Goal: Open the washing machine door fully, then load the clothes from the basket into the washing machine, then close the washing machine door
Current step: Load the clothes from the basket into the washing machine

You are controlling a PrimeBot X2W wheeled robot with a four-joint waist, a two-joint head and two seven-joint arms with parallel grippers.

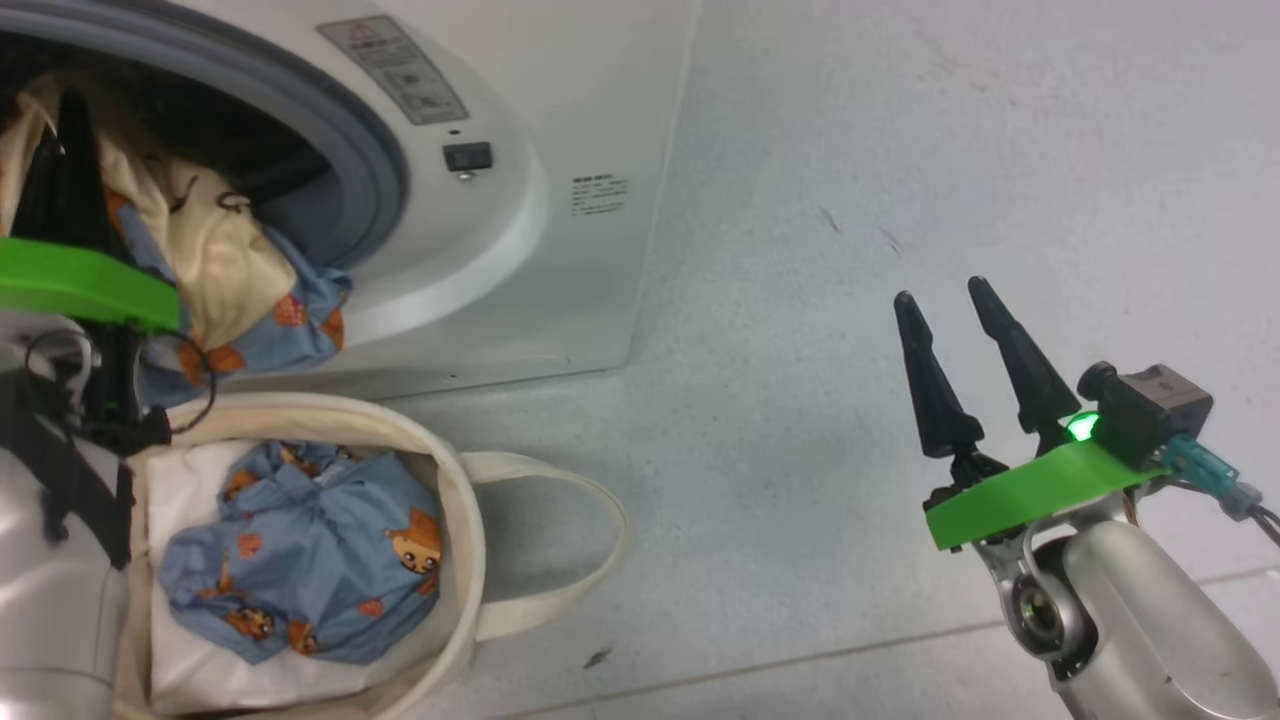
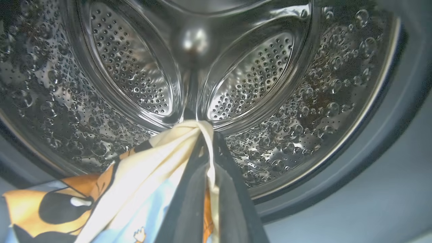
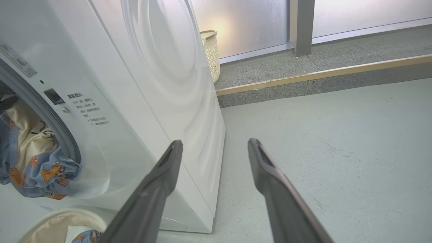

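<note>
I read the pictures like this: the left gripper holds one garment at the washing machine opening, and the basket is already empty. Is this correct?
Not quite. The basket is not empty: the head view shows a blue printed garment lying in it. The left gripper does hold a cream and blue garment at the washing machine opening.

A cream lattice bin, perhaps plastic, stands on the raised grey ledge.

basket cut off at btm
</note>
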